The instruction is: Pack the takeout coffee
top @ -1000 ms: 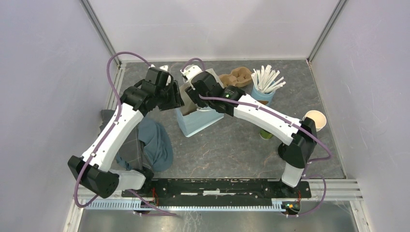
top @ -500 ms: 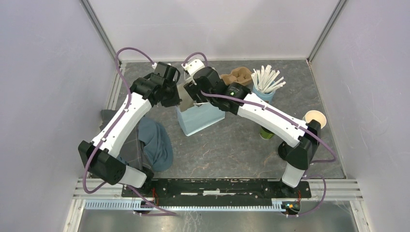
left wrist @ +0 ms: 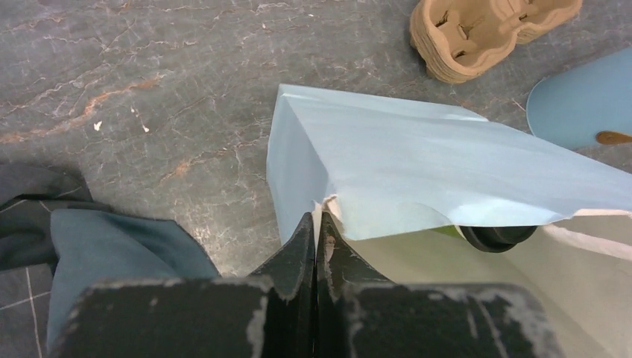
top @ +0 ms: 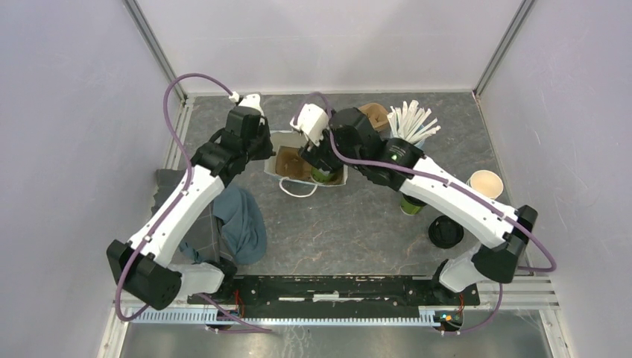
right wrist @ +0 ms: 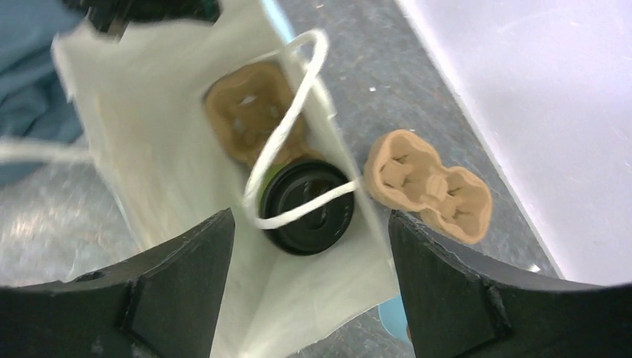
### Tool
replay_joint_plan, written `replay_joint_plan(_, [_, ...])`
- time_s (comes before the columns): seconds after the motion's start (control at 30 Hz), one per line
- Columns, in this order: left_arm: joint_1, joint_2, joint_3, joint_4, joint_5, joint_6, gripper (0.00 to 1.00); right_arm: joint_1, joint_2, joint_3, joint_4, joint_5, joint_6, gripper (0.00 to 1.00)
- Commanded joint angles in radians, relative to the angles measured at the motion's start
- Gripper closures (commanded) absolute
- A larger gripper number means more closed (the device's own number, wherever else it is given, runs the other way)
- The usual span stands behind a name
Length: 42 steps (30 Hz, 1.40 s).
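The takeout coffee (right wrist: 309, 205), a green cup with a round black lid, stands inside the light-blue paper bag (top: 334, 179) beside a brown cardboard cup tray (right wrist: 250, 112). A white string handle lies across the lid. My right gripper (right wrist: 309, 298) hangs open just above the bag's mouth, its jaws wide apart with nothing between them. My left gripper (left wrist: 319, 224) is shut on the bag's left rim (left wrist: 332, 205). In the top view the left gripper (top: 258, 147) sits at the bag's left side, and the right gripper (top: 316, 156) is over the cup (top: 326, 176).
A stack of cardboard trays (top: 376, 113) and a light-blue cup of white sticks (top: 408, 128) stand behind the bag. On the right are a lidless cream-lined cup (top: 486, 183), another green cup (top: 410, 205) and a round black lid (top: 446, 231). Blue cloth (top: 240, 220) lies front left.
My left gripper has closed on the bag's rim. My right gripper has opened and drawn back above the bag, leaving the cup inside. The bag's mouth now faces up.
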Motion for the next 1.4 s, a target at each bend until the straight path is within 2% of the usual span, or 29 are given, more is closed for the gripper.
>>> replay_joint_plan(0.0, [-0.002,-0.130,-0.139,0.261,0.007,0.104,0.98,0.002,-0.108,-0.172,0.093,-0.236,-0.185,0.20])
replay_joint_plan(0.13, [-0.002,-0.189,-0.224,0.327,0.012,0.121,0.98,0.016,-0.184,-0.285,0.159,-0.304,-0.232,0.28])
replay_joint_plan(0.27, [-0.003,-0.213,-0.262,0.341,0.040,0.103,0.98,0.031,-0.166,-0.300,0.173,-0.289,-0.145,0.39])
replay_joint_plan(0.37, [-0.003,-0.236,-0.294,0.356,0.059,0.080,0.98,0.068,-0.120,-0.284,0.181,-0.257,-0.055,0.41])
replay_joint_plan(0.57, [-0.003,-0.255,-0.318,0.347,0.075,0.051,0.98,0.189,0.007,-0.187,0.125,-0.029,-0.040,0.39])
replay_joint_plan(0.7, [-0.003,-0.276,-0.336,0.351,0.075,0.048,0.98,0.207,0.046,-0.129,0.096,0.068,0.008,0.39])
replay_joint_plan(0.83, [-0.004,-0.290,-0.354,0.351,0.060,0.057,0.98,0.212,0.077,-0.051,0.012,0.220,0.179,0.40])
replay_joint_plan(0.93, [-0.005,-0.295,-0.362,0.356,0.057,0.054,0.98,0.214,0.108,-0.016,-0.033,0.247,0.350,0.39])
replay_joint_plan(1.23, [-0.004,-0.290,-0.358,0.347,0.031,0.012,0.98,0.207,0.202,0.080,-0.117,0.373,0.533,0.26])
replay_joint_plan(1.37, [-0.005,-0.286,-0.353,0.344,0.030,-0.006,0.98,0.171,0.237,0.099,-0.168,0.380,0.638,0.16])
